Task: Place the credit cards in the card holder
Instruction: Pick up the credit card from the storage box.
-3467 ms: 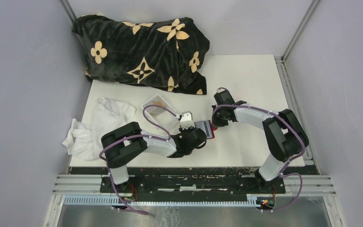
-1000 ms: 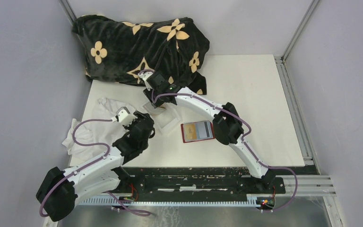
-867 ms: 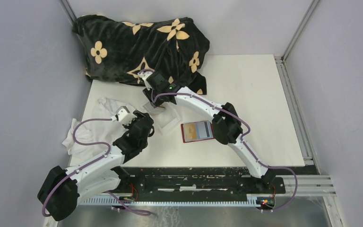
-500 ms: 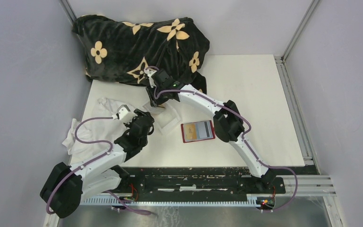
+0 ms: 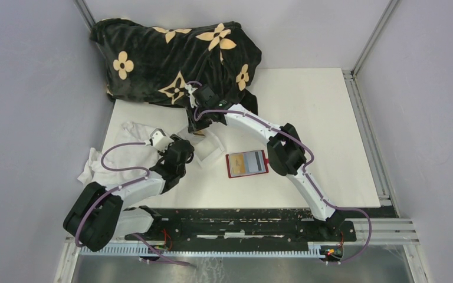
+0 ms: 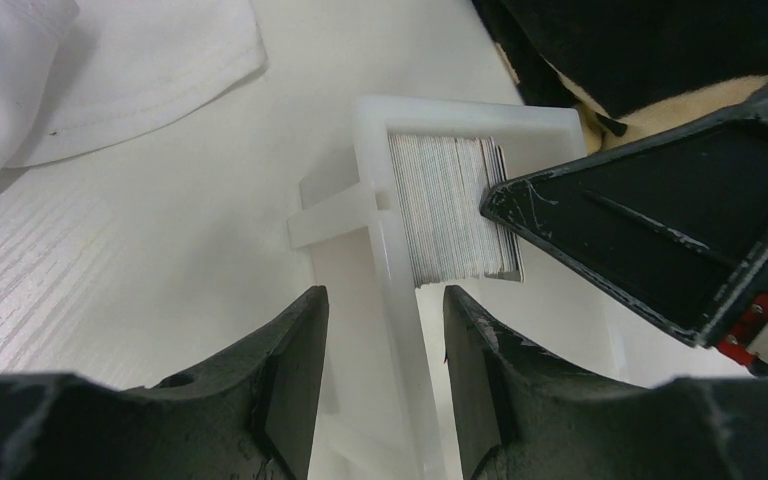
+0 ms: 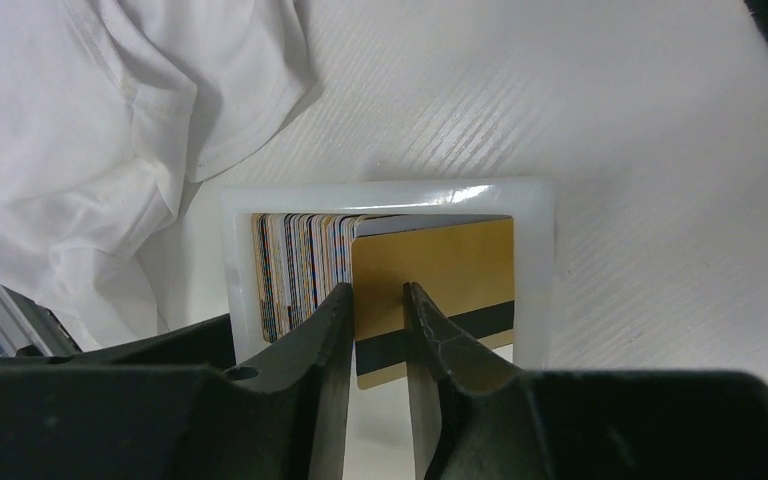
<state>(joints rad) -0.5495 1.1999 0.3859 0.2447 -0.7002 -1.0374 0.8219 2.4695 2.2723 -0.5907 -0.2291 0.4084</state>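
The card holder [image 5: 246, 164] lies open and flat, red, mid-table, with a tan card showing in it. Both grippers are away from it, at a clear plastic box [image 5: 207, 150] that holds the credit cards [image 7: 295, 260] standing on edge. My right gripper [image 7: 377, 290] reaches down into the box, its jaws a narrow gap apart over a gold card [image 7: 460, 270] with a black stripe. Nothing is pinched between them. My left gripper [image 6: 385, 292] is open and straddles the box's near wall [image 6: 400, 330]. The card stack [image 6: 450, 205] lies just beyond, with a right finger [image 6: 660, 220] beside it.
A crumpled white cloth [image 5: 115, 156] lies left of the box, close to my left arm. A black blanket with cream flowers [image 5: 177, 59] is heaped at the back left, just behind my right gripper [image 5: 197, 125]. Grey walls close in both sides.
Both grippers have left the card holder and gone to the clear box. Over the last second the right jaws have narrowed and the left arm's elbow has drawn in.
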